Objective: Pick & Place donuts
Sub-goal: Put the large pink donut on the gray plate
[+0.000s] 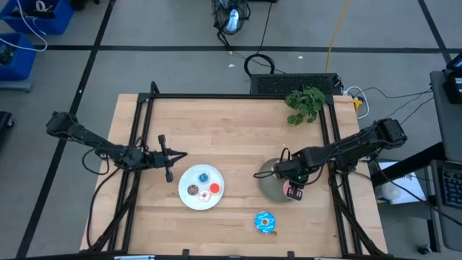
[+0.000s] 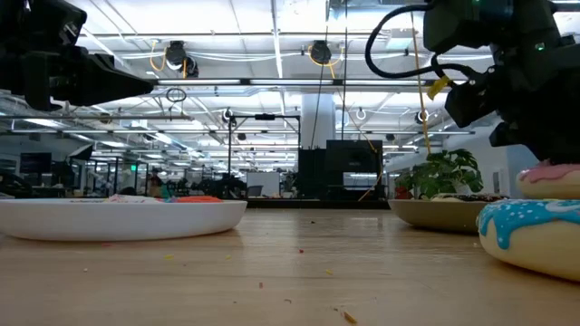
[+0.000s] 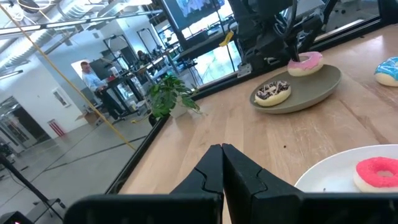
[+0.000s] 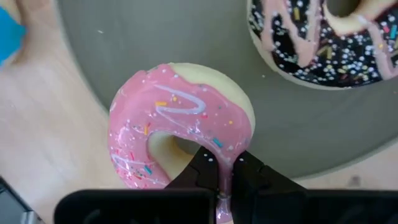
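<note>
A white plate point(image 1: 182, 196) holds several tiny donuts: blue point(image 1: 204, 177), brown point(image 1: 193, 190) and red point(image 1: 214, 189). To its right is a grey plate point(image 1: 268, 189) with a speckled chocolate donut point(image 3: 272, 92) lying flat on it. My right gripper point(image 4: 224, 163) is shut on a pink donut point(image 1: 293, 191) at that plate's right near rim. A larger blue donut point(image 1: 265, 222) lies on the table near the front edge. My left gripper point(image 1: 182, 155) hovers shut and level, left of the white plate, touching nothing. My right gripper pinches the pink donut's ring point(image 4: 225, 149) between its two fingers, on the side nearest the wrist. One finger point(image 4: 202, 163) is toward the hole and the other point(image 4: 249, 169) at the outer edge. The fingers slant down from above. The donut sits tilted over the grey plate's rim point(image 3: 305, 62); I cannot tell whether it is lifted clear.
A small potted plant point(image 1: 304, 103) stands at the table's far right. Black frame rails point(image 1: 141, 130) run along the table's left, far and right sides. Bare wood lies between the two plates and along the front edge.
</note>
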Robot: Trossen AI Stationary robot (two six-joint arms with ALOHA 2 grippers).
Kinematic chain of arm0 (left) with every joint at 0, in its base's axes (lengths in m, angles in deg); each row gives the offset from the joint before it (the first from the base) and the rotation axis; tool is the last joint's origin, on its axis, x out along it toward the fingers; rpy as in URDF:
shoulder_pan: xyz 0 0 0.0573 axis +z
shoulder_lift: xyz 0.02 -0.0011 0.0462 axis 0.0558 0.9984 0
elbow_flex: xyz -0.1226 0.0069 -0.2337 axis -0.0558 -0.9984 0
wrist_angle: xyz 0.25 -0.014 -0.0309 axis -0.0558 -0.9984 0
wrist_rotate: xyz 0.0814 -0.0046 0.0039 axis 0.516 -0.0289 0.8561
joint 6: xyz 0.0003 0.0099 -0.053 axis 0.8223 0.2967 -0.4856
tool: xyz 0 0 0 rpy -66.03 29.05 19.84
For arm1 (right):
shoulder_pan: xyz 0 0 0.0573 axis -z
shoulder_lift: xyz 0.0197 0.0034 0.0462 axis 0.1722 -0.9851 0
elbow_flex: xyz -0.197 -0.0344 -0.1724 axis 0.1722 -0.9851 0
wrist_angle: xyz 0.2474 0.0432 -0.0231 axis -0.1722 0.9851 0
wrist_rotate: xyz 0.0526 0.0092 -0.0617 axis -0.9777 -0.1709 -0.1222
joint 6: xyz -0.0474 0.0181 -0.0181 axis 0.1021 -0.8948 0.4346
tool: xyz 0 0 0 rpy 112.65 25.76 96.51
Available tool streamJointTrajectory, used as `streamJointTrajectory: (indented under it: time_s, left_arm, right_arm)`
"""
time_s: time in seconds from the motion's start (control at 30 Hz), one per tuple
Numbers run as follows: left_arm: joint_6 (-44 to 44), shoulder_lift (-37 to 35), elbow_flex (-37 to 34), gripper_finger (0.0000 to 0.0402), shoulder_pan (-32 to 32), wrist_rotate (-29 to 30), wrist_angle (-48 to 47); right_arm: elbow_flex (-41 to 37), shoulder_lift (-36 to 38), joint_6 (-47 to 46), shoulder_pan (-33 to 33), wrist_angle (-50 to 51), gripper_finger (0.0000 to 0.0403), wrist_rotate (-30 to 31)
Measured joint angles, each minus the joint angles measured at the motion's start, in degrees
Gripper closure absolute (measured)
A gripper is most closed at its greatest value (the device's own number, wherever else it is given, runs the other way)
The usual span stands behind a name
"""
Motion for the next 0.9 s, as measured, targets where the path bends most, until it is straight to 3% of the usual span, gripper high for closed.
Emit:
streamJointTrajectory:
  time_s: [0.37, 0.47, 0.9]
  left_arm:
    - [0.2, 0.0, 0.0, 0.0396, 0.0, 0.0, 0.0]
    - [0.3, 0.0, 0.0, 0.0396, 0.0, 0.0, 0.0]
    - [0.4, 0.0, 0.0, 0.0396, 0.0, 0.0, 0.0]
  right_arm:
    - [-0.5, 0.0, 1.7, 1.2, -0.1, 0.0396, 1.7]
    - [-0.5, 0.0, 1.8, 1.2, -0.4, 0.0389, 4.6]
    - [-0.5, 0.0, 1.4, 1.3, 0.1, 0.0227, 4.8]
